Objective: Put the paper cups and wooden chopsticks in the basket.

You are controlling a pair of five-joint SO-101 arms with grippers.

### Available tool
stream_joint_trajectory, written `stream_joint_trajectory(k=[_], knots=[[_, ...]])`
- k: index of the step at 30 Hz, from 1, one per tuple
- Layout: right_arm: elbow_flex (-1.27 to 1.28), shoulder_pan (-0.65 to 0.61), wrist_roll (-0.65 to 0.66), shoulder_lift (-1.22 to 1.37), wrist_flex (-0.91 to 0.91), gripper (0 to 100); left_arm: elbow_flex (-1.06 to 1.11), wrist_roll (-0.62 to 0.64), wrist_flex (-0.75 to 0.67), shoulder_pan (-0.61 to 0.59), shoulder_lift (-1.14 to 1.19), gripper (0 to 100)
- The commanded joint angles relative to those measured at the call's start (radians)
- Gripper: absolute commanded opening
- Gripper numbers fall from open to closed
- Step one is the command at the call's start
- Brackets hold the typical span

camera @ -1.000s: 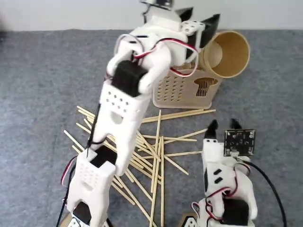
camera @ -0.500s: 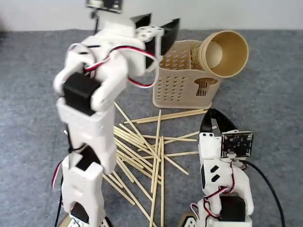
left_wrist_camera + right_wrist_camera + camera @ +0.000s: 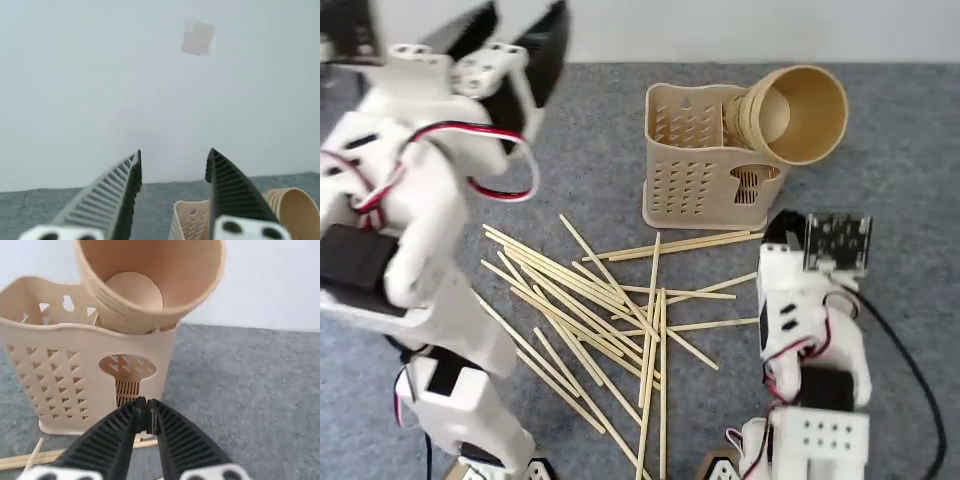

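Cups [image 3: 804, 115] seemingly rest in basket [image 3: 685, 188].

Left gripper [image 3: 510, 30], jaws apart, swung off the beige perforated plastic basket [image 3: 695, 190] to far left. Right gripper [image 3: 147, 405] closed up, advanced toward basket.

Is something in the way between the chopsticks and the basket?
Nothing lies on the carpet between the chopsticks and the basket. The tilted paper cups take up one end of its top; the other end looks open.
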Motion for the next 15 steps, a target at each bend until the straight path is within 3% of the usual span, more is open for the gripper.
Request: stream_joint_trajectory(k=[1, 8, 15], knots=[[-0.141, 0.004, 0.002, 0.156, -0.076, 0.9, -0.067, 0.015, 0.025, -0.057, -0.041, 20], [-0.259, 0.010, 0.011, 0.433, -0.309, 0.9, -0.067, 0.015, 0.025, -0.124, -0.041, 20], [-0.456, -0.008, 0.012, 0.628, -0.387, 0.9, -0.067, 0.017, 0.025, -0.175, -0.041, 20]])
